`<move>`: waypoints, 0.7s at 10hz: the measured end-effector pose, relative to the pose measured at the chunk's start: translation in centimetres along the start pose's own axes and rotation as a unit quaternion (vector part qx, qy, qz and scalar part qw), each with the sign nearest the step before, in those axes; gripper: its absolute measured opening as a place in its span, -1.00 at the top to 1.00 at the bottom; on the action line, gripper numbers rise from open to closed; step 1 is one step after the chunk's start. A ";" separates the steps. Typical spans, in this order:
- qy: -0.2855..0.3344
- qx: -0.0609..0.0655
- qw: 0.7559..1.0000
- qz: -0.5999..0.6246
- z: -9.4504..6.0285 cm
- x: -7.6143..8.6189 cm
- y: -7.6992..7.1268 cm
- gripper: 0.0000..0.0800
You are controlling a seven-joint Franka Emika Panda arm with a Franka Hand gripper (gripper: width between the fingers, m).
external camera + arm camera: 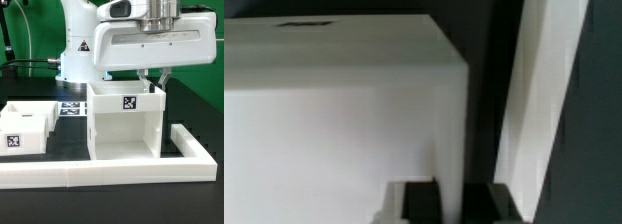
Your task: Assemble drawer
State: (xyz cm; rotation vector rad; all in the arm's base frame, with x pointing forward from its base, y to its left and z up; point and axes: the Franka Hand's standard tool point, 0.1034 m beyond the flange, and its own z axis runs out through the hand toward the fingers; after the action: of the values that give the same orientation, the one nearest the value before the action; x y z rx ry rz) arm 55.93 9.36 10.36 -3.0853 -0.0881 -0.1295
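Observation:
The drawer's white boxy housing [125,125] stands in the middle of the table with its open side to the front and a tag on its top front edge. My gripper [156,80] is at the housing's top edge on the exterior view's right. In the wrist view its two black fingers [416,205] press on either side of a thin white housing wall [452,150], so the gripper [452,202] is shut on it. One shallow white tray [25,125] with a tag sits at the exterior view's left. Its knob does not show, and a second white tray is in view just behind this one.
The long low white L-shaped border wall [110,176] runs along the front and up the exterior view's right side [192,142], close to the housing. The marker board [68,108] lies flat behind the tray. The robot's white base [75,50] stands behind.

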 end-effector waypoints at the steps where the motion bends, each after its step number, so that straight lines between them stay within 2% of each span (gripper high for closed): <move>1: 0.000 0.000 1.000 -0.003 0.0 0.0 0.0 0.91; 5: 0.008 0.012 0.990 0.143 0.1 0.0 -0.6 0.91; 7: 0.014 0.023 0.976 0.217 0.0 1.2 -0.3 0.90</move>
State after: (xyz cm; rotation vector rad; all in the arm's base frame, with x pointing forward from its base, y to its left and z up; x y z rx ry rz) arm 57.06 9.71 10.49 -2.9669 0.5693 -0.1470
